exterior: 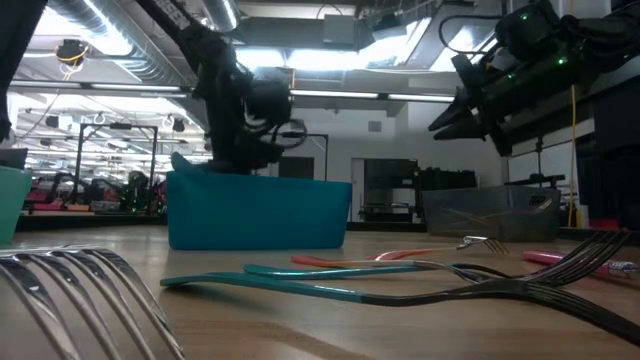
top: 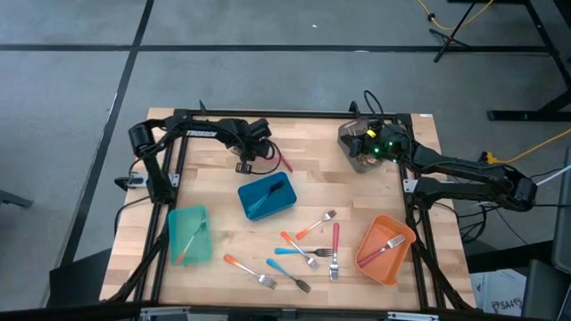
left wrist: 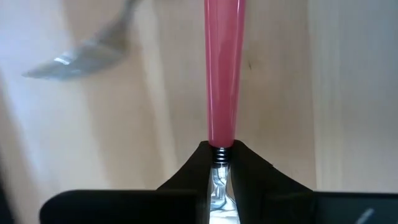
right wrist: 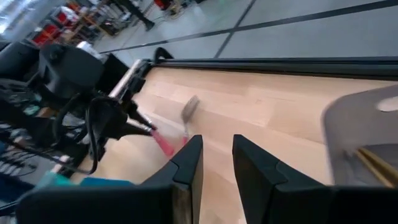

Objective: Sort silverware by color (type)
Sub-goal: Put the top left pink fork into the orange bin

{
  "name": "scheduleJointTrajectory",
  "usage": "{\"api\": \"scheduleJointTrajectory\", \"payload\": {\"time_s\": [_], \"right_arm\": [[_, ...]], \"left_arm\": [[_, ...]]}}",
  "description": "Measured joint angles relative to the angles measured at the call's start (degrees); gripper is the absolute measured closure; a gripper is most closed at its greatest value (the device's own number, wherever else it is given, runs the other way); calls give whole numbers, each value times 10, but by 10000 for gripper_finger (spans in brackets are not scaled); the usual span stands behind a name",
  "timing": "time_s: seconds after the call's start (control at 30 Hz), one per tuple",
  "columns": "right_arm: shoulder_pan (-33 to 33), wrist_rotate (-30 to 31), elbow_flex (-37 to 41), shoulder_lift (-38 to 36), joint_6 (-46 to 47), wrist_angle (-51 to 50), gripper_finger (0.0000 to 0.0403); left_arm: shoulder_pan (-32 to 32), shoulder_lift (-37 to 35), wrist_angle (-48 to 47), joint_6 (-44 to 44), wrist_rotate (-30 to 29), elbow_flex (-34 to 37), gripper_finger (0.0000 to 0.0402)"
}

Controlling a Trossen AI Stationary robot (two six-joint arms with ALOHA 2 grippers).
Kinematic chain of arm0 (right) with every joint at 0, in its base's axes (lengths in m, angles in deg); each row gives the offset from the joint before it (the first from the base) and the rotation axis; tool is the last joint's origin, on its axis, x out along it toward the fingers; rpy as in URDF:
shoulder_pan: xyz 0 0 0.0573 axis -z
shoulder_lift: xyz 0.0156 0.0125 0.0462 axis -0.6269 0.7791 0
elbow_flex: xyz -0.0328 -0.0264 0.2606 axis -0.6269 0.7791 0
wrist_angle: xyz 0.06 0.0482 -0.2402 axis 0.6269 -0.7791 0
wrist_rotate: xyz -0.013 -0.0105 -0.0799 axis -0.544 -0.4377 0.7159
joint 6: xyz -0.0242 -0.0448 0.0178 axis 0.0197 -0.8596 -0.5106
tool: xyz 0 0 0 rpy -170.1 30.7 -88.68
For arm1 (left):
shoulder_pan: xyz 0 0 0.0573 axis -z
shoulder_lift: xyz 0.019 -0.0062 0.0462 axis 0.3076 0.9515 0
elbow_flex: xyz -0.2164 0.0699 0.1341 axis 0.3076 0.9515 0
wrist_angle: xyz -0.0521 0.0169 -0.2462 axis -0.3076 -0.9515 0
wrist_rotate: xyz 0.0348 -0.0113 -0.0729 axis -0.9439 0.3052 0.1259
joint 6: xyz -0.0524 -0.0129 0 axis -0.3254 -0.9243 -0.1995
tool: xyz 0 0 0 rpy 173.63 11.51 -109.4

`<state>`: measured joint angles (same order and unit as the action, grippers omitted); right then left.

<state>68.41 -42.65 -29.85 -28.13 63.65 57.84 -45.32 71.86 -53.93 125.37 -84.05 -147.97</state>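
Note:
My left gripper (top: 259, 153) is at the far left of the table, beyond the blue bin (top: 266, 197), shut on a pink-handled utensil (left wrist: 224, 68), whose handle also shows in the high view (top: 284, 161). A blurred silver utensil head (left wrist: 73, 59) lies on the wood beside it. My right gripper (right wrist: 217, 158) is open and empty, hovering over the grey bin (top: 361, 152) at the far right corner. Several forks with orange (top: 314, 225), red (top: 335, 250) and blue (top: 287, 275) handles lie flat on the near middle of the table. My left gripper pinches the pink-handled utensil between its two fingers at the metal neck (left wrist: 217, 157), right where the handle begins. The fingers point down across the utensil, and the pink handle sticks out sideways from their tips. The head end is hidden between the fingers. Whether the handle's free end touches the table cannot be told.
The blue bin holds a blue utensil. The teal bin (top: 189, 234) at near left holds an orange-handled one, and the orange bin (top: 385, 249) at near right holds a red-handled fork. A gold utensil (right wrist: 376, 160) lies in the grey bin. Bare wood lies between the two grippers.

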Motion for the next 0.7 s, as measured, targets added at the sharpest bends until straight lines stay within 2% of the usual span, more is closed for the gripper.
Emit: {"api": "scheduleJointTrajectory", "payload": {"time_s": [0.3, 0.7], "right_arm": [[0, -51, 0, 0, 1, 96, 324], [0, -80, 0, 1, 32, 163, 324]], "left_arm": [[49, -48, 19, 1, -36, -1, 367], [135, -60, 101, 20, -70, -2, 365]]}}
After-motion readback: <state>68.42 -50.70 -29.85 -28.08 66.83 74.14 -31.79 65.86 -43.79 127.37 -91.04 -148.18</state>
